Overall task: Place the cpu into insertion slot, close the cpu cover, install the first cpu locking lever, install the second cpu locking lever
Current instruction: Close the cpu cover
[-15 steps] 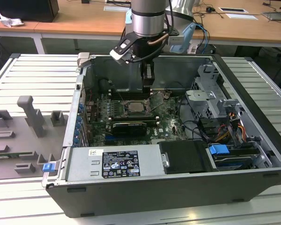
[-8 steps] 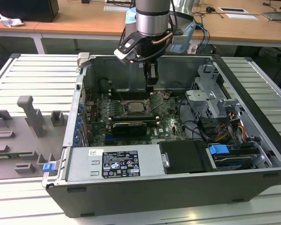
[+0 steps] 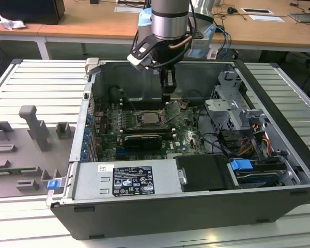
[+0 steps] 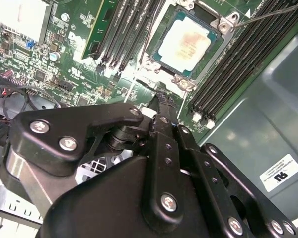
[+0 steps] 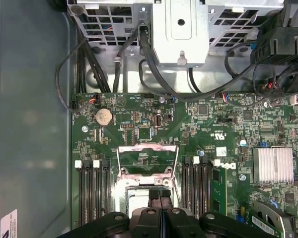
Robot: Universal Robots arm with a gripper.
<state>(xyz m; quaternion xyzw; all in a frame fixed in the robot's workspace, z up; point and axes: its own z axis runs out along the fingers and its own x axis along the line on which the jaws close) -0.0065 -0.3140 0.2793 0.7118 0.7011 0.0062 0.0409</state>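
Inside an open computer case (image 3: 144, 217) on a slatted metal surface (image 3: 36, 88), the arm's hand (image 3: 167, 94) hangs over the green motherboard (image 5: 198, 124). Its two black fingers (image 5: 154, 206) are pressed flat together with nothing between them. The cpu (image 4: 188, 43), pale top up, lies seated in the insertion slot (image 4: 159, 34), between banks of long black memory slots (image 5: 92, 188). In the exterior view the chip (image 3: 151, 118) sits in the upper middle of the board. The cpu cover (image 5: 149, 148) stands swung open on its hinge (board components show through its window), tilted up beside the socket on the exterior view's right (image 3: 171, 111). The hand's tip (image 4: 164, 99) sits just above the socket edge nearest the cover; whether it touches metal cannot be told. Grey fixture blocks (image 3: 36, 129) rest outside the case.
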